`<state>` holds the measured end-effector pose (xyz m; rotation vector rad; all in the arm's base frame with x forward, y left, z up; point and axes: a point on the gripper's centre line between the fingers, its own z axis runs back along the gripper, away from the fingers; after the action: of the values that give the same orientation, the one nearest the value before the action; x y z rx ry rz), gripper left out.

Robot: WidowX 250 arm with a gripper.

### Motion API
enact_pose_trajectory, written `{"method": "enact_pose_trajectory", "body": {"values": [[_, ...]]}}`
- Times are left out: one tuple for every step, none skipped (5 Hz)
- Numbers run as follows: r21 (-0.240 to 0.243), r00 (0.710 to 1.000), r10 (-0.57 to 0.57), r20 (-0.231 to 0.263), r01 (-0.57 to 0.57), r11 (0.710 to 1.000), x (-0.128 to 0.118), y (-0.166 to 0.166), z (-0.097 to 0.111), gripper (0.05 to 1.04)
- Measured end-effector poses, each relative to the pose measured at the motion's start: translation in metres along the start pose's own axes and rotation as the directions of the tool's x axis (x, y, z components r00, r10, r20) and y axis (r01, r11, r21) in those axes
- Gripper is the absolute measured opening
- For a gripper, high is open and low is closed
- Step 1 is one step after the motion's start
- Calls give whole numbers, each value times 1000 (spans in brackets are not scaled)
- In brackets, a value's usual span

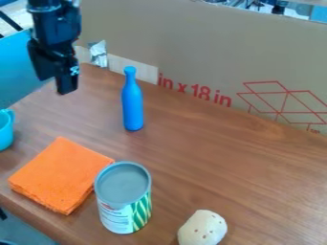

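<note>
The black gripper (pixel 55 85) hangs over the table's upper left part, open, with nothing between its fingers. To its right, a slim blue bottle (pixel 132 106) stands upright and apart from it. A folded orange cloth (pixel 60 174) lies lower down, at the left. A can (pixel 124 198) with a grey top and a white and green label stands against the cloth's right side. At the bottom, right of the can, is a rounded cream-coloured object (pixel 203 228) with small dark spots. Part of a turquoise cup (pixel 5 129) shows at the left edge.
The brown wooden table (pixel 256 177) is bordered behind by a cardboard wall (pixel 211 52) with red print. Crumpled silver tape (pixel 98 53) sits on the wall near the gripper. A blue panel (pixel 18 69) stands behind the gripper at the left.
</note>
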<state>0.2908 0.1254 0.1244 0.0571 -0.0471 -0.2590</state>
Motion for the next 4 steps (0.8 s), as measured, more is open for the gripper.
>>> {"method": "enact_pose_trajectory", "body": {"values": [[18,998,-35,57,34,999,9,-16,13,1005],[-15,995,-40,95,42,999,23,-34,19,1005],[-20,995,-21,102,23,1000,46,-42,22,1005],[18,997,-42,58,41,999,64,-47,14,1005]]}}
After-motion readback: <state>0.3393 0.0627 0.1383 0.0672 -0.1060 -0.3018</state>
